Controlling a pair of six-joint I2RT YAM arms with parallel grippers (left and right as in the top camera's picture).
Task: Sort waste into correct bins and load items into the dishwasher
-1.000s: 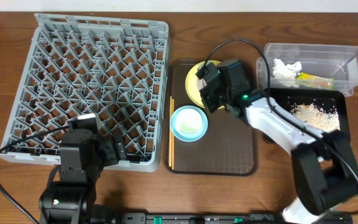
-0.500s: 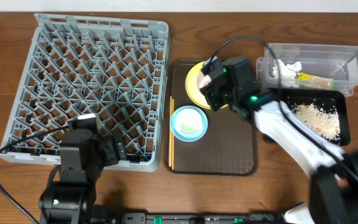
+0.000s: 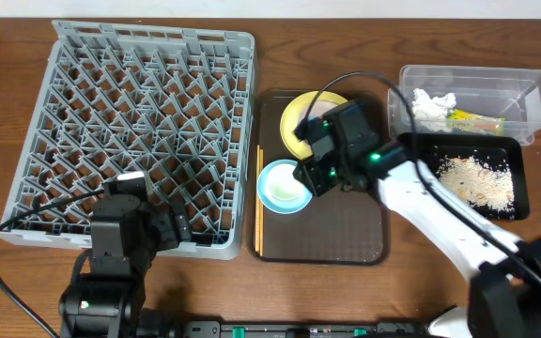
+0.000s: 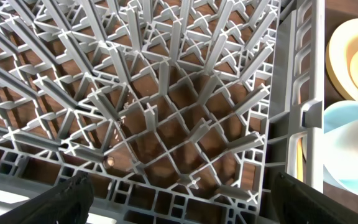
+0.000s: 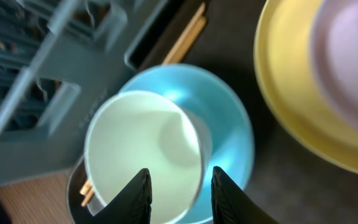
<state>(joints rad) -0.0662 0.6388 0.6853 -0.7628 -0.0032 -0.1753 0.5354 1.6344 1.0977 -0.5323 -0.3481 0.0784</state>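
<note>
My right gripper (image 3: 306, 174) (image 5: 182, 193) is open over the light-blue bowl (image 3: 272, 192) (image 5: 232, 134). Its fingers straddle the near wall of the small cream cup (image 5: 142, 146), which stands inside that bowl. Behind it lies the yellow plate (image 3: 299, 117) (image 5: 291, 106) with a pale pink bowl (image 5: 353, 56) on it. The chopsticks (image 3: 259, 202) lie along the brown tray's left edge. My left gripper (image 4: 182, 205) is open with nothing between its fingers, above the front edge of the grey dish rack (image 3: 130, 131) (image 4: 166, 124).
The brown serving tray (image 3: 346, 235) holds the dishes. The clear tub (image 3: 524, 89) at the back right holds a white tissue (image 3: 433, 101) and a green-yellow wrapper (image 3: 475, 119). The black tray (image 3: 519, 178) in front of it holds pale crumbs (image 3: 477, 178).
My right gripper has moved from above the yellow plate forward and left to the light-blue bowl. The left arm has not moved.
</note>
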